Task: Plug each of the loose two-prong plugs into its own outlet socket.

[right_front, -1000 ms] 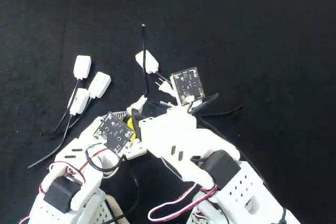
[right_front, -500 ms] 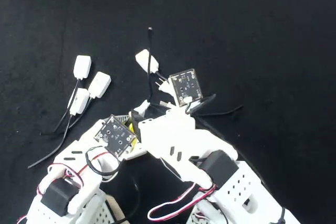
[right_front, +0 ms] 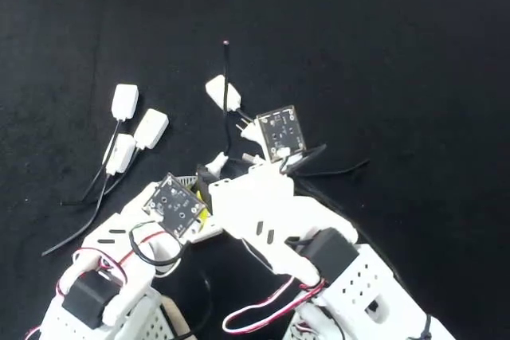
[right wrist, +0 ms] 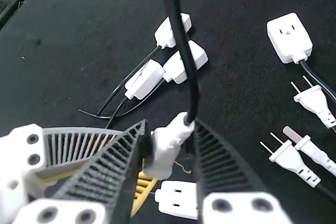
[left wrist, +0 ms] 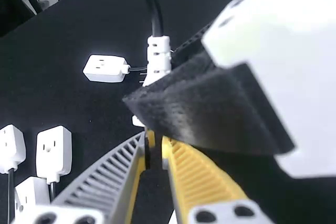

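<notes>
In the right wrist view my right gripper (right wrist: 169, 129) is shut on a white two-prong plug (right wrist: 165, 148), whose black cord (right wrist: 181, 40) rises straight up. Just under that plug lies a white outlet socket (right wrist: 178, 198) with its slots facing up. A yellow finger (right wrist: 139, 187) of my left gripper is against it. In the left wrist view my left gripper (left wrist: 155, 140) is nearly closed, with a white piece of that socket (left wrist: 137, 121) at its tips. The held plug (left wrist: 157, 59) hangs close beyond. From above, the cord (right_front: 226, 93) stands upright over both wrists.
Two loose plugs (right_front: 249, 127) (right_front: 253, 157) lie beside the right wrist, with a free socket (right_front: 223, 91) just beyond them. Three more sockets (right_front: 125, 99) (right_front: 151, 127) (right_front: 119, 153) cluster at the left, their cords trailing toward the front. The black table (right_front: 414, 77) extends to the right.
The top of the upright cord has swung slightly to the right. The left wrist has shifted a little toward the front. Both grippers keep their hold.
</notes>
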Motion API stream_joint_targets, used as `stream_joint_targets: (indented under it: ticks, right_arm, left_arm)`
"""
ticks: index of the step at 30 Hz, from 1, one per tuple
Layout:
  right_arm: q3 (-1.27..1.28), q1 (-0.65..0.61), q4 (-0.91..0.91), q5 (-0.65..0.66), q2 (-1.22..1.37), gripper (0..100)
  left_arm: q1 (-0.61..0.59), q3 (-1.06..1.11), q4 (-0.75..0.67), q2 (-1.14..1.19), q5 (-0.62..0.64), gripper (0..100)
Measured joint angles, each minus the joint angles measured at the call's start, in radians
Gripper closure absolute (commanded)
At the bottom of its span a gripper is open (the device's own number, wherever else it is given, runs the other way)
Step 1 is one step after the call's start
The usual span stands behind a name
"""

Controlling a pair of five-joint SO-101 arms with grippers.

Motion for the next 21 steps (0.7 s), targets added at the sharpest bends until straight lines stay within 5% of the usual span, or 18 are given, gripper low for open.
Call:
stream_joint_targets:
  ticks: [21]
  right_arm:
    - [-0.005, 0.003, 0.021, 0.046, -0.003, 98.7]
  left_arm:
    - [-0.026, 0.0, 0.002, 0.0, -0.002, 97]
